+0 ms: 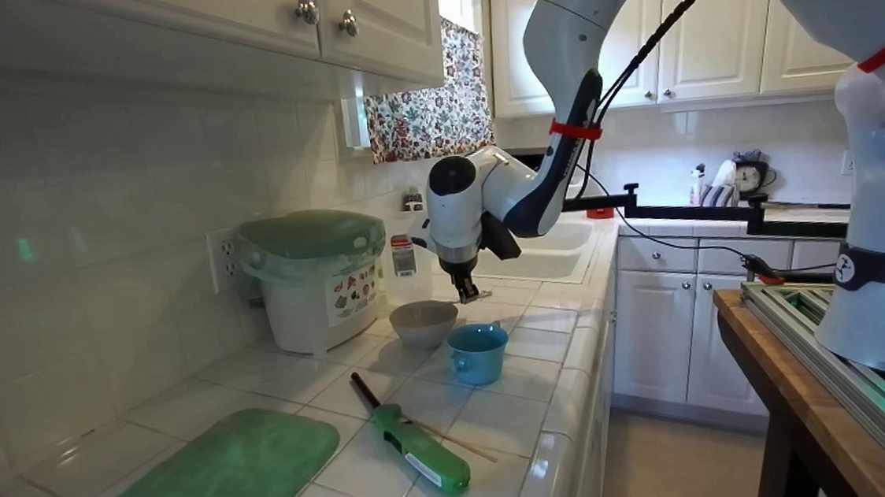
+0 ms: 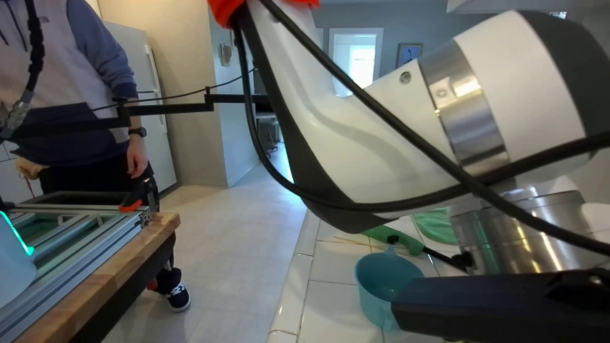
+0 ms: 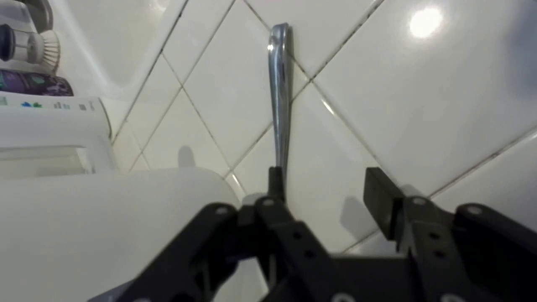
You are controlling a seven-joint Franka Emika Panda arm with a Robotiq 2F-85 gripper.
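White-tiled kitchen counter, pale floor

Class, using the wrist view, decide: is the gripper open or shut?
The gripper is open: its fingers stand apart, with white tile showing between them.

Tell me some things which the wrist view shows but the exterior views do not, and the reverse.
Only the wrist view: a purple-patterned object, and a clear gap between the jaws of the gripper.
Not in the wrist view: blue cup, green lighter and green mat, in both exterior views; a person, in an exterior view.
Shared: the tiled counter, in all three; the thin metal utensil, the gripper and the sink, in the wrist view and an exterior view.
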